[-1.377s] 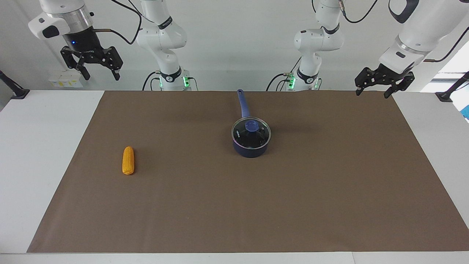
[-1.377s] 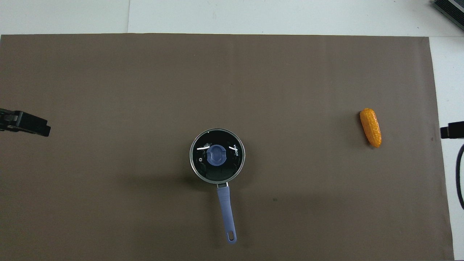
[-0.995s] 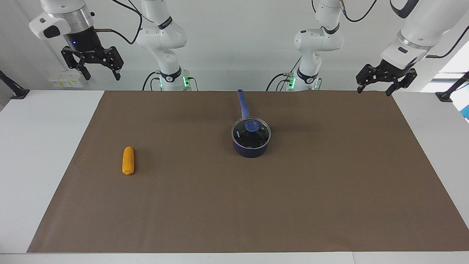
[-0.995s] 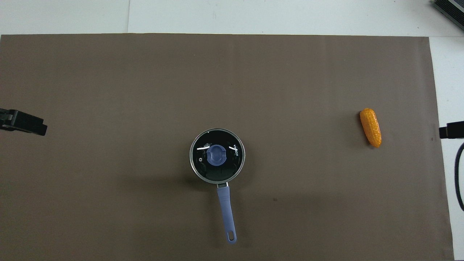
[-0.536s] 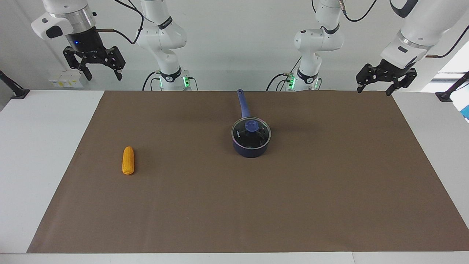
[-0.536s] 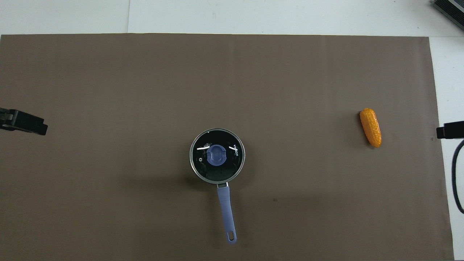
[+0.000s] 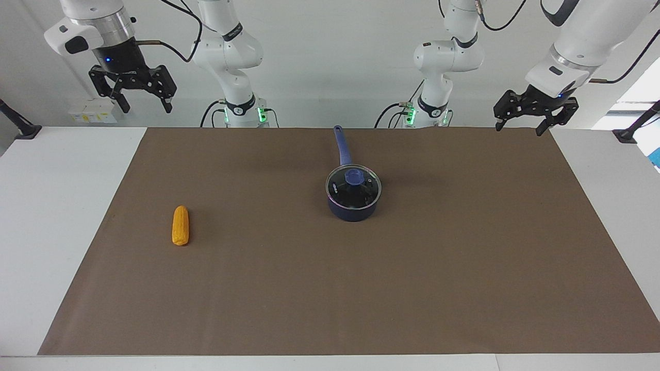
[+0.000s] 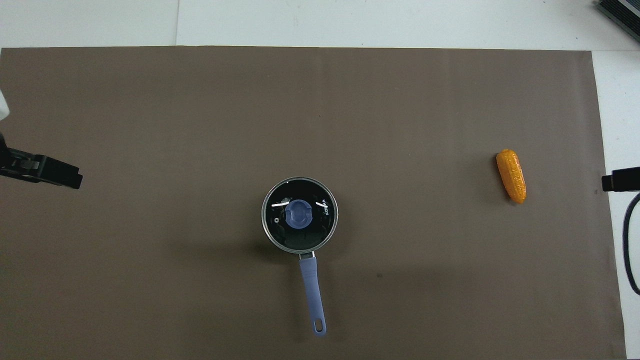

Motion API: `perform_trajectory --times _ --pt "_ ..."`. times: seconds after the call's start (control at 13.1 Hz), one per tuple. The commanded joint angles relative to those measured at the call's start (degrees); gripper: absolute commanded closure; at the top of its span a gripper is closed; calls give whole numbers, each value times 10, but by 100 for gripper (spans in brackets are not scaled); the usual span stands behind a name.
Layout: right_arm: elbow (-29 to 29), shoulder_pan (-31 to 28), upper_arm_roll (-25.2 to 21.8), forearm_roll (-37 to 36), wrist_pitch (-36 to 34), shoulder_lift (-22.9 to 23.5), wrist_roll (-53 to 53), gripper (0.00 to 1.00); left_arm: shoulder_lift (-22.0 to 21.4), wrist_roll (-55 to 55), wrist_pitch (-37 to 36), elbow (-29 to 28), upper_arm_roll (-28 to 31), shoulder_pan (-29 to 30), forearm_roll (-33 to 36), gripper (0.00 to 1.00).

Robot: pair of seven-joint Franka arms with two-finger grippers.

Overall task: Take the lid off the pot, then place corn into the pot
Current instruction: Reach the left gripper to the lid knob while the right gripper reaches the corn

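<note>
Since the previous moment the left gripper (image 7: 531,118) has drifted in from the left arm's end of the bench toward the middle, its black tip reaching further over the brown mat (image 7: 464,268) in the overhead view; the right gripper (image 7: 138,95) has barely shifted. Both hang high in the air with fingers spread wide and holding nothing, the left one over the middle of the mat's edge at the left arm's end, the right one by the middle of the mat's edge at the right arm's end.

The pot (image 7: 353,206) sits near the middle of the bench, its long handle pointing toward the edge where the robots stand. The lid (image 8: 280,220) rests on the pot, blue knob (image 7: 353,176) at its centre. The corn (image 7: 180,225) lies on the mat close to the right arm's end, well apart from the pot and untouched.
</note>
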Motion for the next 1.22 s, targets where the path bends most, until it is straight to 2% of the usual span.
perform_trajectory --times 0.0,0.38,0.61,0.92,1.15 --pt "4 -3 3 4 -1 -1 5 0 -27 1 40 -49 6 -16 -13 0" --pt "1 -9 -7 0 -2 -4 5 0 -9 -6 68 -67 6 -53 -13 0" --pt "-59 -9 -6 -5 28 -12 -1 0 3 -27 87 -77 6 -90 -13 0" --pt "-144 -9 -6 -3 166 8 -2 0 31 -90 121 -84 6 -146 -8 0" --pt "-155 -20 -6 2 237 86 -9 0 58 -145 153 -84 6 -195 -4 0"
